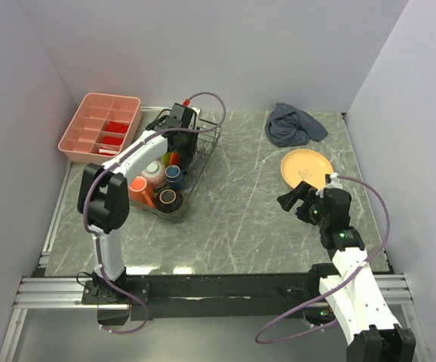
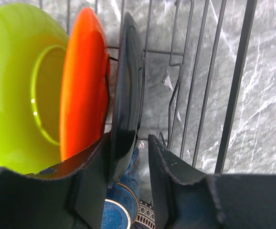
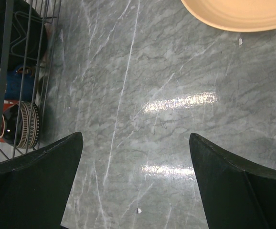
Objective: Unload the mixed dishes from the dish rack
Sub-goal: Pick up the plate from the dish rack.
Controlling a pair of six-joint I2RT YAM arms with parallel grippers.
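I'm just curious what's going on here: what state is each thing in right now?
Left gripper: open, straddling black plate.
Right gripper: open, empty.
Black plate: upright in rack.
Orange plate: upright in rack.
Lime plate: upright in rack.
Tan plate: flat on table.
Cloth: crumpled.

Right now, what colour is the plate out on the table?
Tan-yellow; the plate shows best in the top view.

Thin black metal wire in the dish rack (image 2: 235,90). Smooth, glossy finish on the lime green plate (image 2: 14,90), orange dish (image 2: 83,86) and dark dish (image 2: 128,81). Looks like polished grey marble across the table (image 3: 143,157), with glare. Soft crumpled cloth (image 1: 295,125); matt pink plastic tray (image 1: 75,122).
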